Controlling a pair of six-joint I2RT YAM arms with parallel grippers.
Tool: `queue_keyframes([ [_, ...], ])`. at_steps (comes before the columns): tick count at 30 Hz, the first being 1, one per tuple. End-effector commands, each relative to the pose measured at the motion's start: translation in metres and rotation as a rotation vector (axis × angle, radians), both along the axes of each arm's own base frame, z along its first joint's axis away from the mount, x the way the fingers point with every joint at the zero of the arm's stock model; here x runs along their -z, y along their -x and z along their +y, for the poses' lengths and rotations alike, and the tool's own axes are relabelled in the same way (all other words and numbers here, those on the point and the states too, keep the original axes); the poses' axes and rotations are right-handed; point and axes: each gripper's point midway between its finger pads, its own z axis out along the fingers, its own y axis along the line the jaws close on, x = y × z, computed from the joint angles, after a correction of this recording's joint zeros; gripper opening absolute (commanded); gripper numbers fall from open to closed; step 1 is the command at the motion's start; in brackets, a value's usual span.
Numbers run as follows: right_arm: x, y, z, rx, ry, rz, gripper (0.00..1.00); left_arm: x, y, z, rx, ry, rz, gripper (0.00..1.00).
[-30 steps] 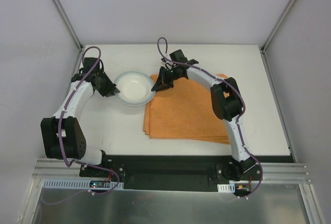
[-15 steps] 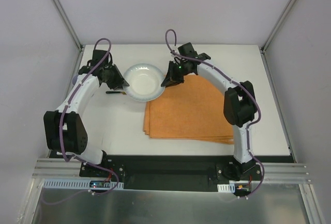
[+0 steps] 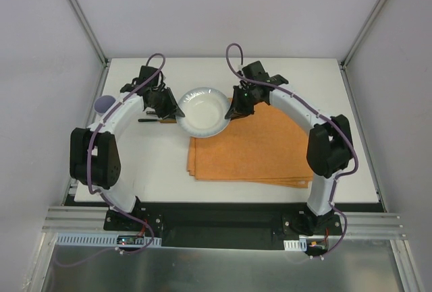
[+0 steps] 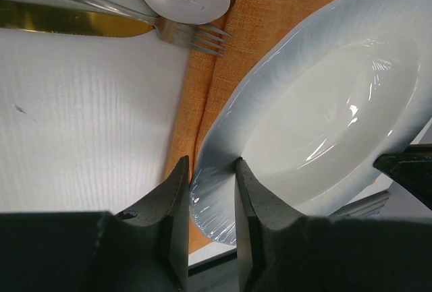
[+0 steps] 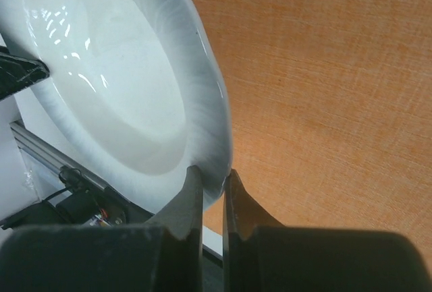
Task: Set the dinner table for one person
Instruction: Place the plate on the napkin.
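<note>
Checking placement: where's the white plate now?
Top view, left of centre: white plate held between left gripper and right gripper, overlapping the far-left corner of the orange placemat.

Both white-and-black arms bow inward from their bases, wrists turned toward each other, the left gripper [image 3: 169, 107] [image 4: 210, 170] closed about one rim of the shallow round white glossy plate [image 3: 202, 111] and the right gripper [image 3: 236, 108] [image 5: 210, 174] pinched tight on the opposite rim.
</note>
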Motion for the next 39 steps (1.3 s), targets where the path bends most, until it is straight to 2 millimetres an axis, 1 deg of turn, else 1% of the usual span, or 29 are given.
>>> queue_keyframes([
  [1, -0.021, 0.023, 0.023, -0.191, -0.05, -0.13, 0.01, -0.032, -0.005, -0.063, 0.17, 0.123, -0.089, 0.0],
  [2, -0.018, 0.023, 0.021, -0.191, -0.045, -0.123, 0.01, -0.029, -0.005, -0.067, 0.183, 0.123, -0.082, 0.0],
  [3, -0.012, 0.026, 0.018, -0.189, -0.034, -0.111, 0.01, -0.031, -0.004, -0.075, 0.203, 0.129, -0.088, 0.0],
  [4, -0.011, 0.027, 0.015, -0.186, -0.028, -0.112, 0.01, -0.031, -0.004, -0.079, 0.214, 0.132, -0.087, 0.0],
  [5, -0.01, 0.027, 0.012, -0.182, -0.02, -0.112, 0.01, -0.027, -0.004, -0.083, 0.224, 0.132, -0.075, 0.0],
  [6, -0.007, 0.028, 0.009, -0.176, -0.01, -0.109, 0.01, -0.027, -0.002, -0.091, 0.246, 0.134, -0.077, 0.0],
  [7, -0.003, 0.026, -0.003, -0.146, 0.033, -0.12, 0.01, -0.026, 0.0, -0.095, 0.258, 0.137, -0.071, 0.0],
  [9, 0.001, 0.026, -0.014, -0.126, 0.075, -0.133, 0.01, -0.019, 0.001, -0.104, 0.275, 0.131, -0.055, 0.0],
  [10, 0.007, 0.025, -0.023, -0.108, 0.11, -0.135, 0.01, -0.016, 0.005, -0.111, 0.295, 0.131, -0.05, 0.0],
  [11, 0.007, 0.026, -0.028, -0.1, 0.123, -0.139, 0.01, -0.01, 0.005, -0.115, 0.302, 0.126, -0.035, 0.0],
  [13, 0.011, 0.026, -0.041, -0.079, 0.158, -0.141, 0.01, -0.008, 0.008, -0.127, 0.327, 0.125, -0.034, 0.0],
  [14, 0.012, 0.03, -0.047, -0.073, 0.165, -0.139, 0.01, -0.001, 0.009, -0.131, 0.337, 0.122, -0.017, 0.0],
  [16, 0.015, 0.031, -0.056, -0.055, 0.18, -0.136, 0.01, -0.003, 0.008, -0.142, 0.36, 0.129, -0.022, 0.0],
  [17, 0.019, 0.035, -0.06, -0.052, 0.189, -0.127, 0.01, 0.003, 0.011, -0.15, 0.377, 0.127, -0.009, 0.0],
  [18, 0.017, 0.036, -0.064, -0.044, 0.192, -0.132, 0.01, 0.003, 0.01, -0.155, 0.386, 0.131, -0.008, 0.0],
  [19, 0.018, 0.036, -0.068, -0.034, 0.202, -0.133, 0.01, 0.012, 0.011, -0.158, 0.385, 0.13, 0.016, 0.0],
  [21, 0.021, 0.036, -0.073, -0.029, 0.207, -0.124, 0.01, 0.016, 0.014, -0.165, 0.401, 0.134, 0.028, 0.0],
  [23, 0.024, 0.037, -0.074, -0.032, 0.203, -0.107, 0.01, 0.028, 0.017, -0.167, 0.405, 0.125, 0.057, 0.0],
  [26, 0.031, 0.038, -0.075, -0.036, 0.203, -0.078, 0.01, 0.039, 0.021, -0.165, 0.406, 0.119, 0.087, 0.0],
  [30, 0.033, 0.038, -0.076, -0.045, 0.207, -0.074, 0.01, 0.046, 0.029, -0.159, 0.404, 0.104, 0.105, 0.0],
  [34, 0.03, 0.034, -0.075, -0.045, 0.205, -0.082, 0.01, 0.051, 0.036, -0.152, 0.392, 0.087, 0.121, 0.0],
  [37, 0.031, 0.033, -0.075, -0.049, 0.203, -0.073, 0.01, 0.061, 0.042, -0.146, 0.369, 0.069, 0.152, 0.0],
  [38, 0.031, 0.033, -0.075, -0.051, 0.203, -0.074, 0.01, 0.067, 0.045, -0.142, 0.354, 0.056, 0.173, 0.02],
  [39, 0.031, 0.032, -0.074, -0.053, 0.202, -0.074, 0.01, 0.071, 0.047, -0.139, 0.341, 0.047, 0.186, 0.11],
])
